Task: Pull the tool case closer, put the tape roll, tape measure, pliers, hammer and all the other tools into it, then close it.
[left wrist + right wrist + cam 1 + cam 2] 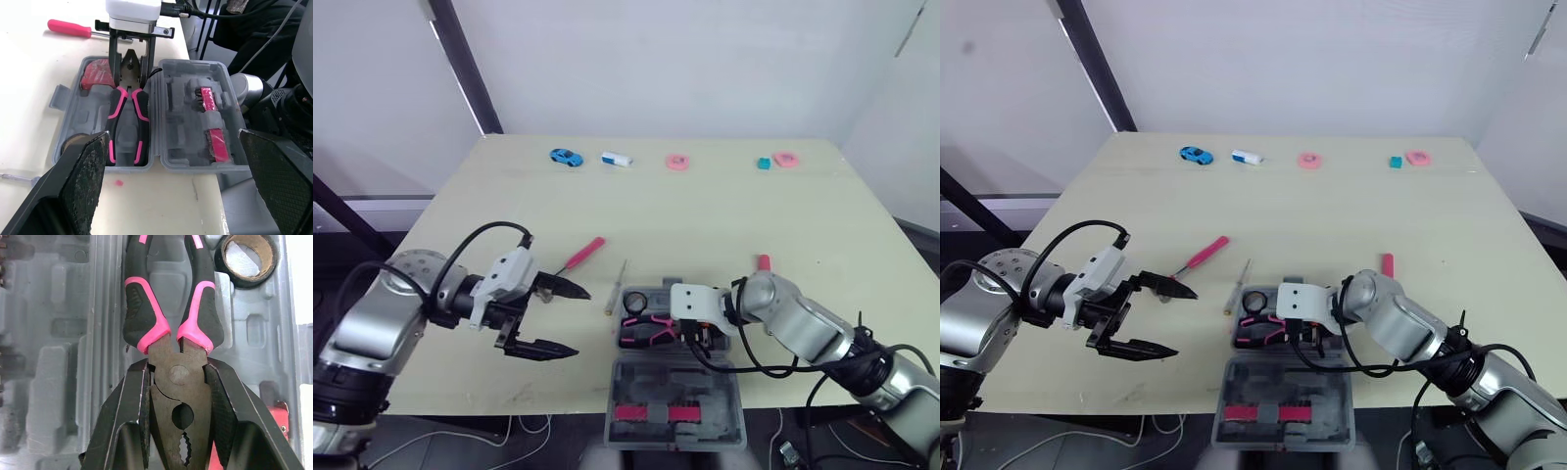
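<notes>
Gripping the pliers (198, 308) by the head, the right pincer (177, 369) has them in the open tool case (183, 93) at the bench's (705, 215) near edge, with the left pincer (579, 323) spread wide nearby.

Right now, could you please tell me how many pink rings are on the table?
2. One pink ring lies along the far edge of the table, near its middle; a second pink ring lies further right on that edge, beside a small teal block. None appears hidden.

Bright, even light washes the pale counter (705, 215). Around the tool case (675, 377) shadows fall faint and soft; its plastic shows dull sheen.
</notes>
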{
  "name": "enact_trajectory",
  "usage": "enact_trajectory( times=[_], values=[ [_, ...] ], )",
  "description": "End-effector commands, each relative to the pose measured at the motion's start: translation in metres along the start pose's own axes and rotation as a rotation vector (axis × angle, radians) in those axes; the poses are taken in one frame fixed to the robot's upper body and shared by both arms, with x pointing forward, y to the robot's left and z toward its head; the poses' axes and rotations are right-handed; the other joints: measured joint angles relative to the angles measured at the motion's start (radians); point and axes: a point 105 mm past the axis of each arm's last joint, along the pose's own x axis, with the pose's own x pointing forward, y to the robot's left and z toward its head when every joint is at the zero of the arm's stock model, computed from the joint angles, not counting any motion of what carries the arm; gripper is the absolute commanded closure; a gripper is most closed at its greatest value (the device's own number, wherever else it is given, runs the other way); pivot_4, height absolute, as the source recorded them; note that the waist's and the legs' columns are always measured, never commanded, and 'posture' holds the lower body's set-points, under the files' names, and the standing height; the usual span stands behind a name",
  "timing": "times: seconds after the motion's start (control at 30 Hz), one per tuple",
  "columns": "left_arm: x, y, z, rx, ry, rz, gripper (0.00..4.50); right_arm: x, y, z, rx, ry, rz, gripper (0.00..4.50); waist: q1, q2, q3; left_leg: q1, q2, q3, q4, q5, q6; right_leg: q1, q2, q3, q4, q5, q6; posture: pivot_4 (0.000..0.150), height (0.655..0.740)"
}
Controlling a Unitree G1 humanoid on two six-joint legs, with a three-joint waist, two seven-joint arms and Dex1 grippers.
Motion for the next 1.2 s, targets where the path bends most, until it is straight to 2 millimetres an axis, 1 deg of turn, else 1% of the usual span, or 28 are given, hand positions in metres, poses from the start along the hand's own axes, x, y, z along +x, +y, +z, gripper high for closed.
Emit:
enact_trajectory(
  times=[0.03, 0.07, 0.13, 0.17, 0.2, 0.27, 0.33, 0.47, 0.57, 0.63, 0.67, 0.7, 0.73, 0.77, 0.83, 0.87, 0.9, 0.93, 1.0, 1.07, 1.2],
  values=[
    [-0.003, -0.005, 0.006, 0.044, 0.005, -0.029, 0.01, -0.002, -0.002, 0.001, -0.016, -0.013, -0.015, 3.49, 0.000, 0.000, 0.000, 0.000, 0.000, 0.000, 0.000, 0.000, 0.000, 0.000, 0.000, 0.000, 0.000, 0.000, 0.000, 0.150, 0.7400],
    [-0.003, -0.005, 0.006, 0.044, 0.003, -0.028, 0.01, -0.002, -0.001, 0.000, -0.017, -0.011, -0.009, 3.49, 0.001, 0.000, 0.000, 0.000, 0.000, 0.000, 0.000, 0.000, 0.000, 0.000, 0.000, 0.000, 0.000, 0.000, 0.000, 0.150, 0.7400],
    [-0.002, -0.005, 0.005, 0.044, 0.001, -0.026, 0.00, -0.003, 0.000, -0.001, -0.017, -0.013, 0.002, 2.47, 0.002, 0.000, 0.000, 0.000, 0.000, 0.000, 0.000, 0.000, 0.000, 0.000, 0.000, 0.000, 0.000, 0.000, 0.000, 0.150, 0.7400],
    [-0.002, -0.005, 0.005, 0.045, 0.000, -0.025, 0.00, -0.004, 0.001, -0.001, -0.016, -0.014, 0.003, 2.18, 0.002, 0.000, 0.000, 0.000, 0.000, 0.000, 0.000, 0.000, 0.000, 0.000, 0.000, 0.000, 0.000, 0.000, 0.000, 0.150, 0.7400],
    [-0.002, -0.005, 0.005, 0.044, -0.002, -0.024, 0.00, -0.005, 0.000, -0.002, -0.015, -0.014, 0.001, 1.80, 0.002, 0.000, 0.000, 0.000, 0.000, 0.000, 0.000, 0.000, 0.000, 0.000, 0.000, 0.000, 0.000, 0.000, 0.000, 0.150, 0.7400],
    [-0.001, -0.005, 0.004, 0.044, -0.008, -0.020, 0.00, -0.007, -0.005, -0.002, -0.016, -0.017, -0.033, 0.83, 0.003, 0.000, 0.000, 0.000, 0.000, 0.000, 0.000, 0.000, 0.000, 0.000, 0.000, 0.000, 0.000, 0.000, 0.000, 0.150, 0.7400],
    [0.000, -0.005, 0.004, 0.044, -0.009, -0.019, 0.00, -0.011, -0.006, -0.001, -0.009, -0.026, -0.036, 0.07, 0.003, 0.000, 0.000, 0.000, 0.000, 0.000, 0.000, 0.000, 0.000, 0.000, 0.000, 0.000, 0.000, 0.000, 0.000, 0.150, 0.7400],
    [0.000, -0.003, 0.002, 0.046, -0.015, -0.008, 0.00, -0.021, -0.006, 0.007, 0.026, -0.098, -0.024, 0.07, 0.003, 0.000, 0.000, 0.000, 0.000, 0.000, 0.000, 0.000, 0.000, 0.000, 0.000, 0.000, 0.000, 0.000, 0.000, 0.150, 0.7400],
    [0.000, -0.002, 0.001, 0.045, -0.021, 0.006, 0.00, -0.026, -0.010, 0.023, 0.063, -0.250, -0.041, 0.07, 0.003, 0.000, 0.000, 0.000, 0.000, 0.000, 0.000, 0.000, 0.000, 0.000, 0.000, 0.000, 0.000, 0.000, 0.000, 0.150, 0.7400],
    [0.000, -0.001, 0.001, 0.044, -0.025, 0.014, 0.00, -0.028, -0.015, 0.032, 0.084, -0.357, -0.071, 0.57, 0.003, 0.000, 0.000, 0.000, 0.000, 0.000, 0.000, 0.000, 0.000, 0.000, 0.000, 0.000, 0.000, 0.000, 0.000, 0.150, 0.7400],
    [0.000, -0.001, 0.000, 0.043, -0.028, 0.017, 0.00, -0.028, -0.016, 0.033, 0.111, -0.396, -0.080, 0.84, 0.003, 0.000, 0.000, 0.000, 0.000, 0.000, 0.000, 0.000, 0.000, 0.000, 0.000, 0.000, 0.000, 0.000, 0.000, 0.150, 0.7400],
    [0.000, 0.000, 0.000, 0.041, -0.029, 0.020, 0.00, -0.028, -0.017, 0.032, 0.123, -0.415, -0.084, 1.47, 0.003, 0.000, 0.000, 0.000, 0.000, 0.000, 0.000, 0.000, 0.000, 0.000, 0.000, 0.000, 0.000, 0.000, 0.000, 0.150, 0.7400],
    [0.000, 0.000, 0.000, 0.041, -0.031, 0.022, 0.00, -0.026, -0.017, 0.030, 0.125, -0.424, -0.090, 1.93, 0.003, 0.000, 0.000, 0.000, 0.000, 0.001, 0.000, 0.000, 0.000, 0.000, 0.000, 0.000, 0.000, 0.000, 0.000, 0.150, 0.7400],
    [0.000, 0.001, 0.001, 0.041, -0.034, 0.026, 0.00, -0.024, -0.018, 0.028, 0.127, -0.437, -0.096, 1.93, 0.003, 0.000, 0.000, 0.000, 0.000, 0.001, 0.000, 0.000, 0.000, 0.000, 0.000, 0.000, 0.000, 0.000, 0.000, 0.150, 0.7400],
    [0.000, 0.002, 0.001, 0.038, -0.044, 0.034, 0.00, -0.021, -0.017, 0.026, 0.125, -0.472, -0.096, 2.78, 0.006, 0.000, 0.000, 0.000, 0.000, 0.000, 0.001, 0.000, 0.000, 0.000, 0.000, 0.000, 0.000, 0.000, 0.000, 0.150, 0.7400],
    [0.000, 0.002, 0.002, 0.037, -0.048, 0.036, 0.00, -0.019, -0.017, 0.026, 0.132, -0.489, -0.098, 3.30, 0.005, 0.000, 0.000, 0.000, 0.000, 0.001, 0.001, 0.000, 0.000, 0.000, 0.000, 0.000, 0.000, 0.000, 0.000, 0.150, 0.7400],
    [0.000, 0.003, 0.002, 0.036, -0.051, 0.037, 0.00, -0.016, -0.017, 0.023, 0.139, -0.494, -0.102, 3.45, 0.004, 0.000, 0.000, 0.000, 0.000, 0.001, 0.001, 0.000, 0.000, 0.000, 0.000, 0.000, 0.000, 0.000, 0.000, 0.150, 0.7400],
    [0.000, 0.003, 0.002, 0.036, -0.052, 0.038, 0.00, -0.014, -0.017, 0.021, 0.141, -0.496, -0.105, 4.00, 0.004, 0.000, 0.000, 0.000, 0.000, 0.000, 0.001, 0.000, 0.000, 0.000, 0.000, 0.000, 0.000, 0.000, 0.000, 0.150, 0.7400],
    [-0.001, 0.003, 0.002, 0.033, -0.055, 0.043, 0.00, -0.008, -0.017, 0.014, 0.155, -0.498, -0.112, 4.36, 0.001, 0.000, 0.000, 0.000, 0.000, 0.001, 0.001, 0.000, 0.000, 0.000, 0.000, 0.000, 0.000, 0.000, 0.000, 0.150, 0.7400],
    [-0.001, 0.004, 0.002, 0.030, -0.064, 0.052, 0.00, -0.002, -0.017, 0.009, 0.180, -0.506, -0.117, 4.36, 0.002, 0.000, 0.000, 0.000, 0.000, 0.000, 0.001, 0.000, 0.000, 0.000, 0.000, 0.000, 0.000, 0.000, 0.000, 0.150, 0.7400],
    [0.001, 0.005, 0.003, 0.025, -0.082, 0.059, 0.00, 0.009, -0.015, -0.005, 0.201, -0.467, -0.103, 4.36, 0.002, 0.000, 0.000, 0.000, 0.000, 0.000, 0.001, 0.000, 0.000, 0.000, 0.000, 0.000, 0.000, 0.000, 0.000, 0.150, 0.7400]
  ],
)
